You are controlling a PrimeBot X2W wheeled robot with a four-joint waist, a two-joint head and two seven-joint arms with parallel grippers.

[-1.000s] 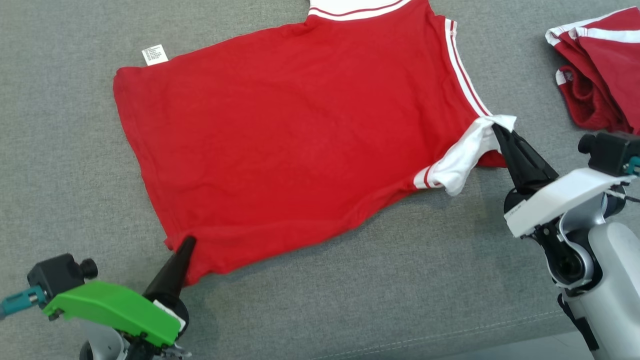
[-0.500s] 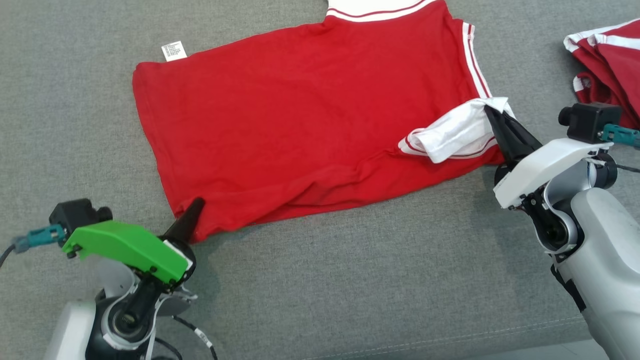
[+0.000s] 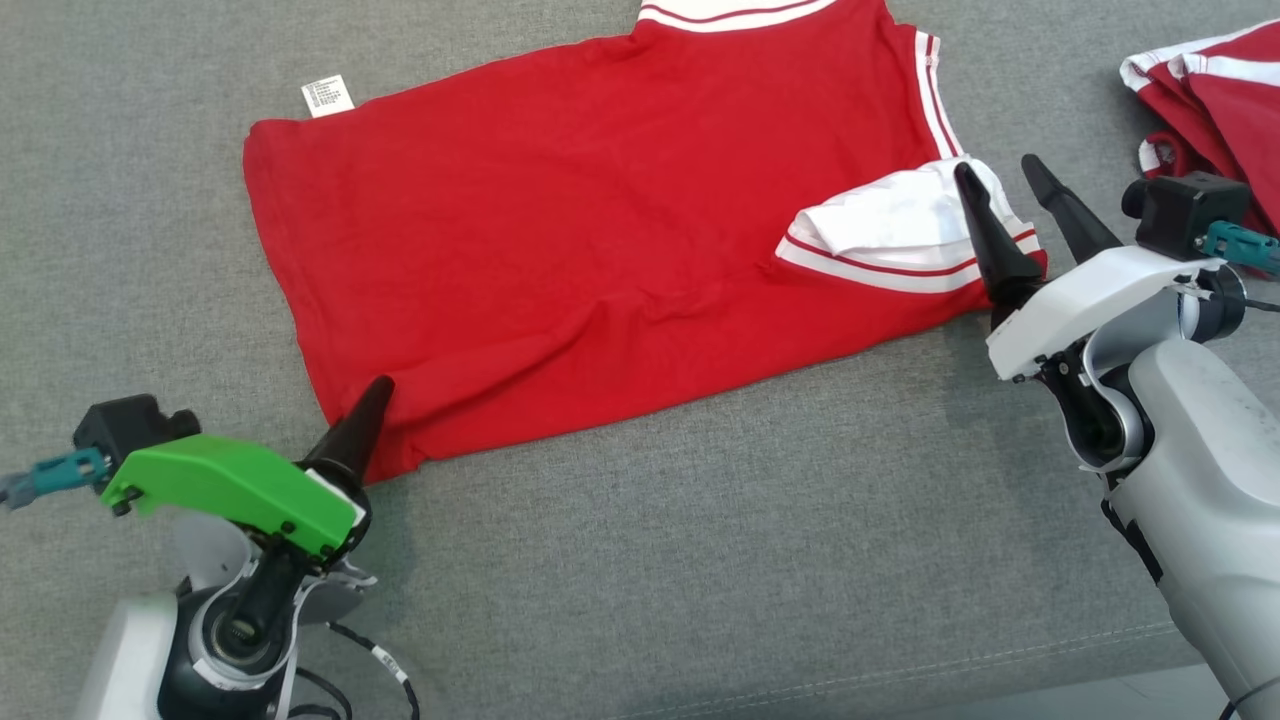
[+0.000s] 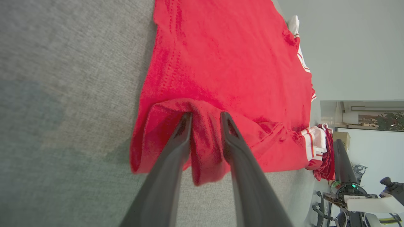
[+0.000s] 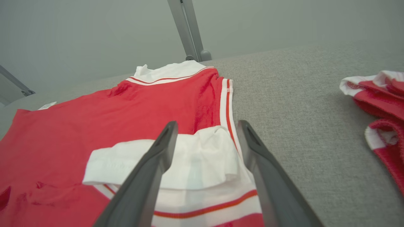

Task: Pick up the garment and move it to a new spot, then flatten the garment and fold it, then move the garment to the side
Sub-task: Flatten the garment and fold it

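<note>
So the red garment [image 3: 560,230] is lying mostly flat on the grey upholstered surface [image 3: 700,560]. One of its white sleeves [image 3: 720,10] points at the far edge and its hem is over on the left side. A little white care label [image 3: 327,95] sticks out at the far-left corner of the shirt. The left gripper [image 4: 205,116] is at the near-left hem corner. Its fingers are parted, not squeezed together, and a raised ridge of red fabric sits in the gap between them. It looks like it brushes both inner faces, but honestly I can't tell if there's any real pinch on it. The right gripper [image 3: 996,166] is spread wide and holds nothing. It's at the shirt's right side, where the other white sleeve [image 3: 880,225] is flopped inward onto the red body. One finger is over the sleeve cloth and the other over bare grey just beside the striped edge. A bunched pile of other red-and-white clothes [image 3: 1210,90] sits by the far-right edge, apart from the shirt.
</note>
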